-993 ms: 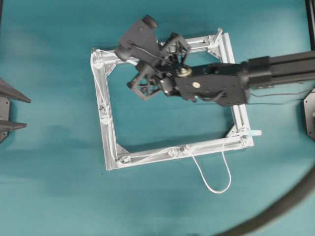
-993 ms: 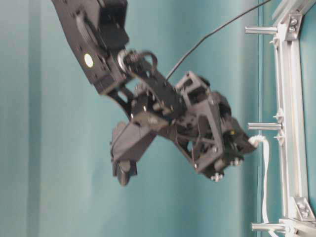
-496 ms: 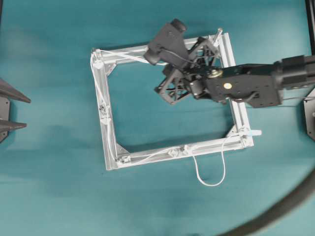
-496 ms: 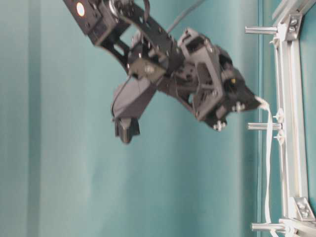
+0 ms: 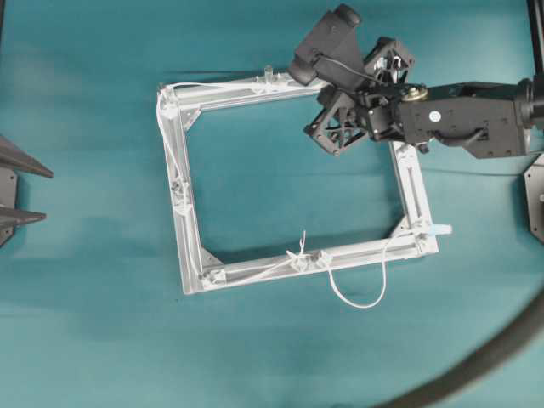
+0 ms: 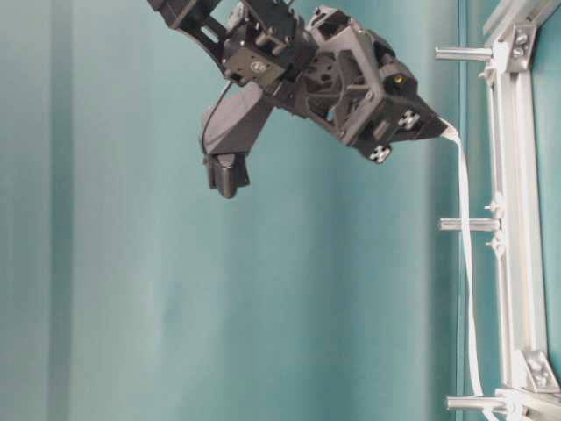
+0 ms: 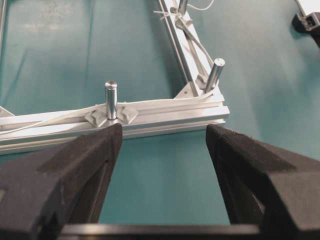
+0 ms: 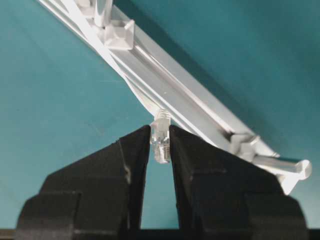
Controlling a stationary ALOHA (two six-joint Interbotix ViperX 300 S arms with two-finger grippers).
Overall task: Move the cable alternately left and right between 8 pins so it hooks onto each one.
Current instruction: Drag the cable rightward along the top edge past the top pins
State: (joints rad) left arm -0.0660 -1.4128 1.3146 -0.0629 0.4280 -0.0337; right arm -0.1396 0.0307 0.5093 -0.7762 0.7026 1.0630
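Closest in the right wrist view, the right gripper [image 8: 160, 145] has its black foam-padded jaws pinched on the clear plug-like tip of the thin, flat white cable [image 8: 161, 142]. From the tip the cable trails away beyond the jaws to the square silver aluminium rail frame [image 8: 165, 80], where a short silvery upright pin [image 8: 102, 10] stands on its bracket far ahead and another pin [image 8: 282, 165] lies off to the jaws' right.

Judged from this, the step in hand is carrying the free end along the top rail toward the frame's upper right corner. The next move calls for keeping the cord taut, bringing it around the far side of the next unhooked pin, then swinging back the opposite way.

The table-level view alone shows height: the right gripper is raised well off the frame, with the cable [image 6: 465, 254] hanging from its tip past a pin [image 6: 469, 224] to the rail. The overhead view alone shows the route: the cable [image 5: 174, 161] already runs along the left and bottom rails, with a slack loop [image 5: 361, 297] outside the bottom rail.

The left gripper [image 7: 160, 150], with its jaws spread wide and holding nothing, faces a frame corner where cord wraps two pins [image 7: 111, 99].
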